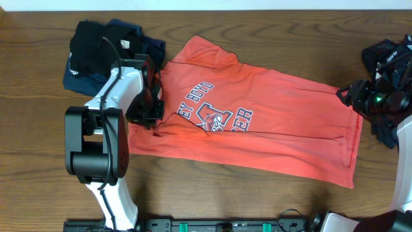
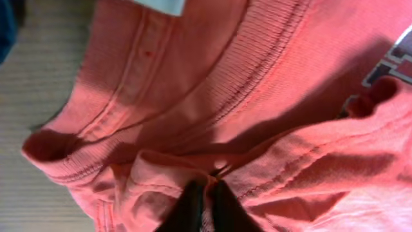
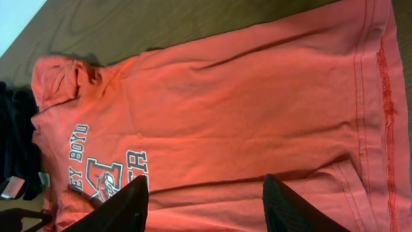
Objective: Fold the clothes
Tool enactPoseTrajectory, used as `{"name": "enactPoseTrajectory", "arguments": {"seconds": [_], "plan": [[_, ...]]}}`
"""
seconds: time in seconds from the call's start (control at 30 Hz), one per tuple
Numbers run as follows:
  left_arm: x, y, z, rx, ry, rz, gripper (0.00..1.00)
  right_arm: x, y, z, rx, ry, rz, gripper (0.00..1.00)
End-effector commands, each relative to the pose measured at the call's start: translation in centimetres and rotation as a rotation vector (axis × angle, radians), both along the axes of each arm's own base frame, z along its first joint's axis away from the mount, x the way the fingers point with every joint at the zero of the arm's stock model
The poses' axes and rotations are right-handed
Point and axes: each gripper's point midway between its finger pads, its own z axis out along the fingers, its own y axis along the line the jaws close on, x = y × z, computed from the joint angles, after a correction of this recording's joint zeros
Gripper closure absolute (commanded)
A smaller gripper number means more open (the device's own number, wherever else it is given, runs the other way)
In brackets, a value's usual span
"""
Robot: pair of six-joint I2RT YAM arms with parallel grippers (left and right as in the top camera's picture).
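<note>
Well, my left pincer is clamped on the orange-red lettered cotton T-shirt, which stretches toward three o'clock, where my right pincer gapes empty.

The left arm shows white shells, boxy black joints, a black cable and black claw.

Robotics lab bench, by the look; wood-grain table, white robot arm above a front rail
</note>
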Motion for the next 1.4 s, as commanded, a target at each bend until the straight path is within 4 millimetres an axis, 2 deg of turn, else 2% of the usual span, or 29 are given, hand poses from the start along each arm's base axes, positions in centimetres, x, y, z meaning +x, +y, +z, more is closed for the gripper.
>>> {"name": "enactPoseTrajectory", "arguments": {"seconds": [0.0,0.27,0.4,0.5,0.67,0.73,0.97,1.27,1.37], "plan": [[-0.2,0.3,0.2,0.012,0.014,-0.004,0.94,0.2,0.2,0.4,-0.013,-0.013,0.023,0.44],[0.7,0.0,5.0,-0.007,-0.072,-0.001,0.94,0.2,0.2,0.4,-0.013,-0.013,0.023,0.44],[0.2,-1.2,7.1,-0.082,-0.101,0.01,0.94,0.2,0.2,0.4,-0.013,-0.013,0.023,0.44],[-0.5,-1.8,7.5,-0.112,-0.078,0.015,0.94,0.2,0.2,0.4,-0.013,-0.014,0.022,0.44],[-2.2,-2.8,6.5,-0.158,-0.014,0.022,0.94,0.2,0.2,0.4,-0.013,-0.013,0.022,0.44],[-2.2,-3.2,6.3,-0.168,-0.016,0.016,0.94,0.2,0.2,0.4,-0.013,-0.013,0.023,0.44],[1.8,-3.8,6.0,-0.187,-0.185,-0.006,0.94,0.2,0.2,0.5,-0.014,-0.016,0.022,0.44],[8.2,-4.5,6.8,-0.215,-0.453,-0.029,0.94,0.3,0.1,0.5,-0.016,-0.018,0.022,0.43],[9.2,-4.6,7.1,-0.22,-0.497,-0.032,0.94,0.3,0.1,0.5,-0.02,-0.019,0.021,0.43]]}}
